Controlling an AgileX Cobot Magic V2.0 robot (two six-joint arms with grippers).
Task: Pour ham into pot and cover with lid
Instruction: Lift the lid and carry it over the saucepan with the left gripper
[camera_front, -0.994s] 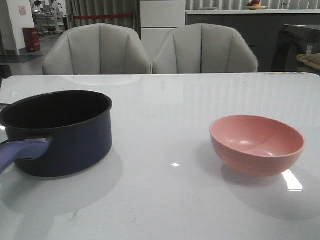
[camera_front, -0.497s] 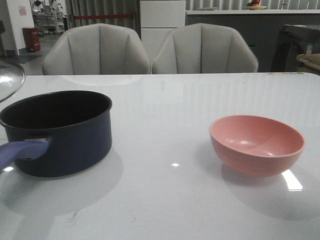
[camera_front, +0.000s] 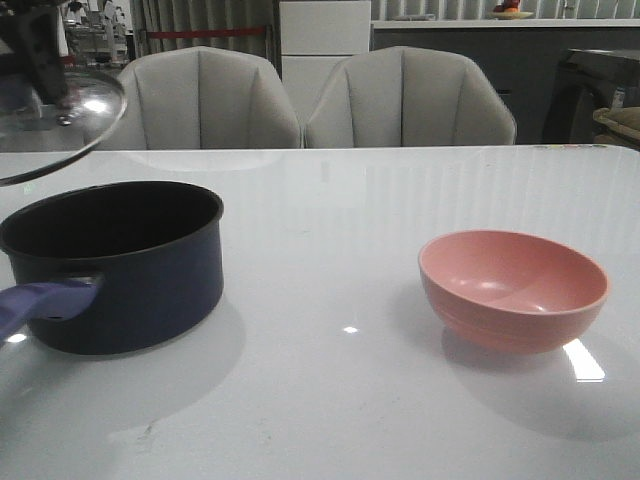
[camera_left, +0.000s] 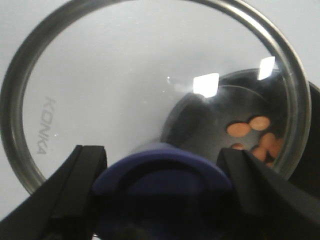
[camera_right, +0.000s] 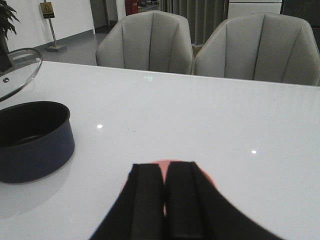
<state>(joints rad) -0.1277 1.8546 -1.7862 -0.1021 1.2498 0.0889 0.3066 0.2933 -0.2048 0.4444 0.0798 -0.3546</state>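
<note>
Front view, lid (camera_front: 55, 125) now further over pot (camera_front: 120, 265)

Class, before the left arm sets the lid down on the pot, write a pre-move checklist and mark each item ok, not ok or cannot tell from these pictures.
1. Ham in the pot: ok, orange slices show through the glass in the left wrist view.
2. Left end effector gripping the lid by its blue knob: ok.
3. Lid centred over the pot: not ok, it hangs tilted, up and to the pot's left.
4. Pot rim free of obstruction: ok.
5. Pink bowl emptied, apart from the pot: ok.
6. Right end effector clear of the pot: ok, shut, above the bowl.
</note>
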